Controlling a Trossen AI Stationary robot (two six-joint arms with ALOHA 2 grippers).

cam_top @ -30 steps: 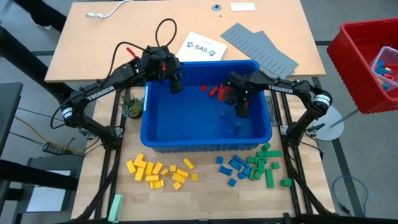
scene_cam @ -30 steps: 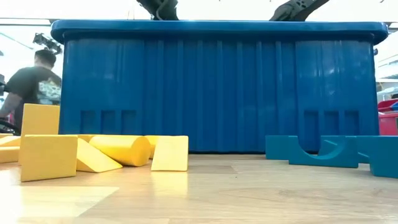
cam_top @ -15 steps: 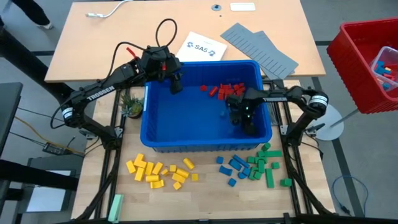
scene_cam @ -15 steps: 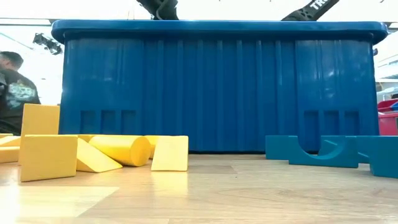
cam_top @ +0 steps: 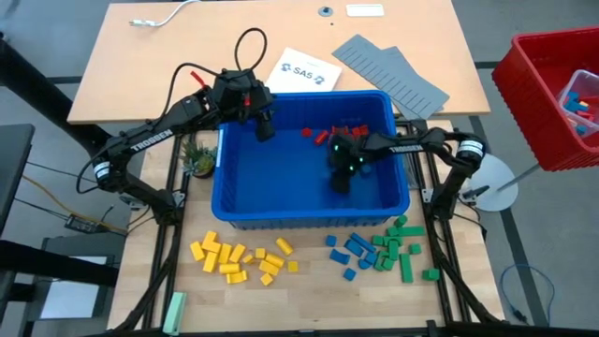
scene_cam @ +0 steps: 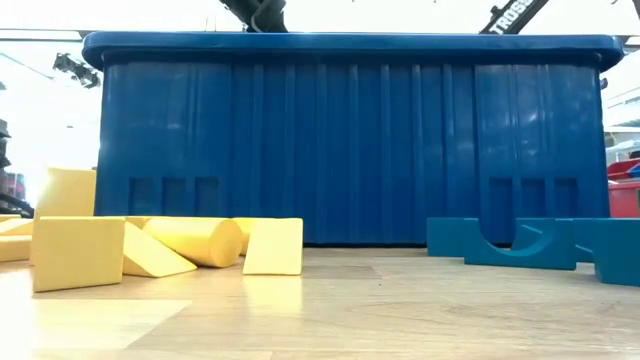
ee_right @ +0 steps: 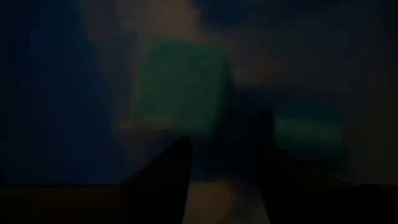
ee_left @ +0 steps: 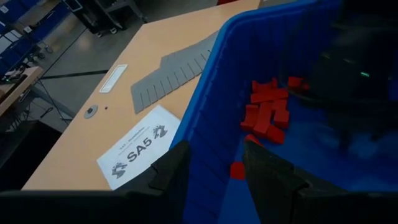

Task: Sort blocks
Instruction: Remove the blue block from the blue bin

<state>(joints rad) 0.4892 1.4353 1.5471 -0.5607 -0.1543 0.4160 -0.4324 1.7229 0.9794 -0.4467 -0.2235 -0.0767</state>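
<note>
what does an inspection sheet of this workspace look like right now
surface: wooden table, blue bin towards its back
job's things: red blocks in the bin; yellow blocks, blue blocks and green blocks grouped in front of it
clutter: grey panels, SA5 sheet, pale green bar
grippers: left gripper at the bin's back left corner, jaws apart, empty; right gripper low inside the bin
cables: black cable loop, white cable
surroundings: red crate on the right
</note>
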